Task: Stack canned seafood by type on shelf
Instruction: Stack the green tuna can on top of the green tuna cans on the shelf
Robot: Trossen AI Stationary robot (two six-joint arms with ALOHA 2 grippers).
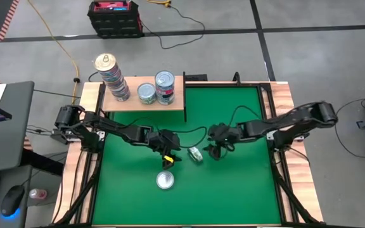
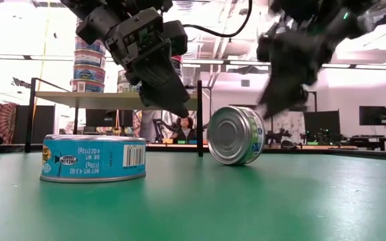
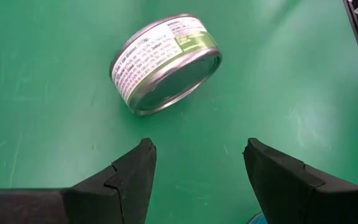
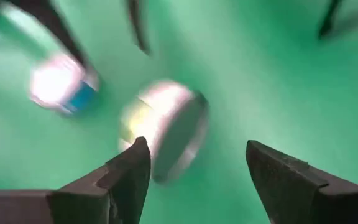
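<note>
Steel tin on its edge (image 1: 196, 154) mid-desk: rigid, slick, likely to roll; both my fingers apart, I'd pinch its flat faces.

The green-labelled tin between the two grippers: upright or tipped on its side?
Tipped: the green-labelled tin rests on its curved edge, flat end facing sideways in the low view.

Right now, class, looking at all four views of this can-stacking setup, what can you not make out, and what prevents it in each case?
- Right wrist view: the tipped can's label is unreadable, smeared by motion blur.
- Low view: the right gripper is blurred; its fingertips are indistinct.
- High view: the labels of the cans on the shelf are too small to read.
- Left wrist view: a blue thing is cut off by the bottom edge.
</note>
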